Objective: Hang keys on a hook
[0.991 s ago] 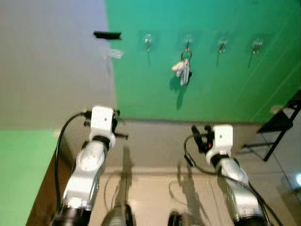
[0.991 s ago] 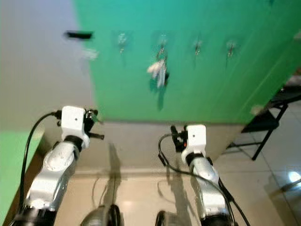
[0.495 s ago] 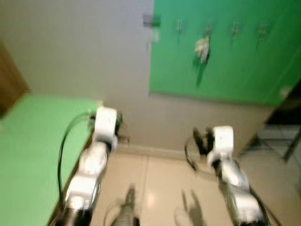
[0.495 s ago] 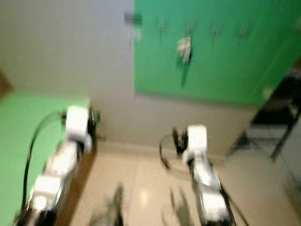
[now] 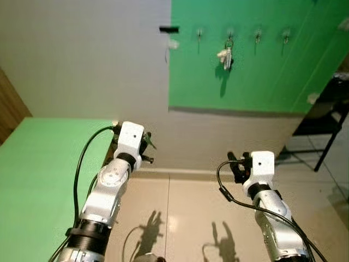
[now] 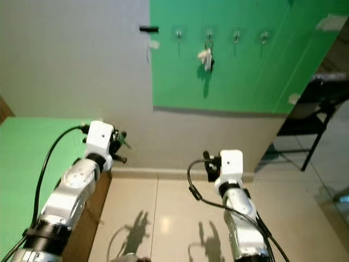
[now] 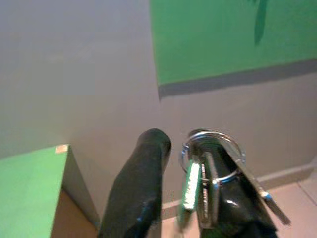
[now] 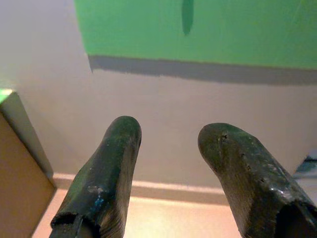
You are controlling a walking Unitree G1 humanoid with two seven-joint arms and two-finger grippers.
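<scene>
Head views: I see a green wall panel (image 5: 256, 65) carrying a row of four hooks (image 5: 257, 36). One bunch of keys (image 5: 226, 55) already hangs from the second hook from the left. A black strip (image 5: 168, 28) sits on the grey wall just beside the panel's left edge.

Left claw (image 5: 146, 152) is raised beside a green tabletop (image 5: 38, 180), well below the hooks. The left wrist view adds what the head views cannot resolve: a key ring (image 7: 210, 156) with a green-tinted key and a darker one lies against one black finger (image 7: 233, 198), the other finger apart from it. I cannot tell whether the ring is clamped or just looped on.

Right claw (image 5: 235, 165) is held high over the tiled floor (image 5: 185, 218). Right wrist view: fingers (image 8: 106, 178) spread apart, nothing between them, pointing at the grey wall.

A black folding chair (image 5: 327, 123) stands at far right.
</scene>
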